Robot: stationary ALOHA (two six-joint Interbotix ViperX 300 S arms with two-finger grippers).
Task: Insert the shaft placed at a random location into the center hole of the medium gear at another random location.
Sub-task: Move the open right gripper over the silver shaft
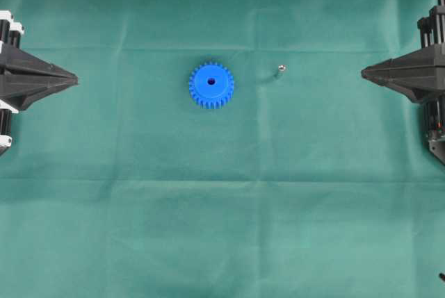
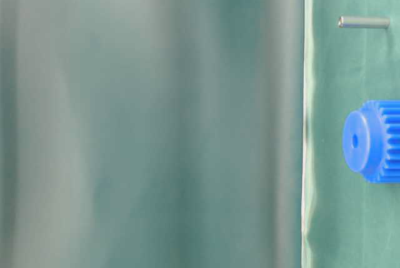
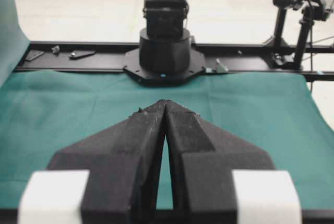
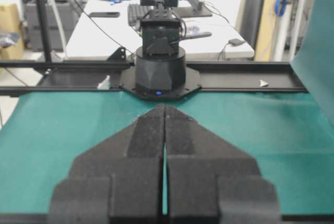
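The shaft (image 1: 281, 69) sits on the green-clothed surface (image 1: 222, 228), just right of the middle in the overhead view, between the medium gear (image 1: 211, 85) and the right tool (image 1: 364, 72). It is nearer the right tool than the left tool (image 1: 75, 76), so the right arm looks like the better pick for the grasp. The shaft lies toward the centre from that tool's tip and about level with it in the overhead view.

Its long axis is hard to call from above: it shows only as a tiny bright speck, which suggests it stands on end. The table-level view shows it as a slim bar (image 2: 364, 22), but that picture seems turned sideways, so I read it as upright, not certain.

The gear lies flat, hub up, center hole (image 1: 211, 80) open and unblocked, near the shaft but apart from it, closer to the left arm's side.

Both tools are closed and empty: in each wrist view the black fingers meet at the tip, left (image 3: 165, 102) and right (image 4: 164, 106).

Neither wrist view shows the shaft or gear; the tools' own bodies block the near surface. The table-level view cuts off the gear's right side (image 2: 374, 141), and its left part is only blur.
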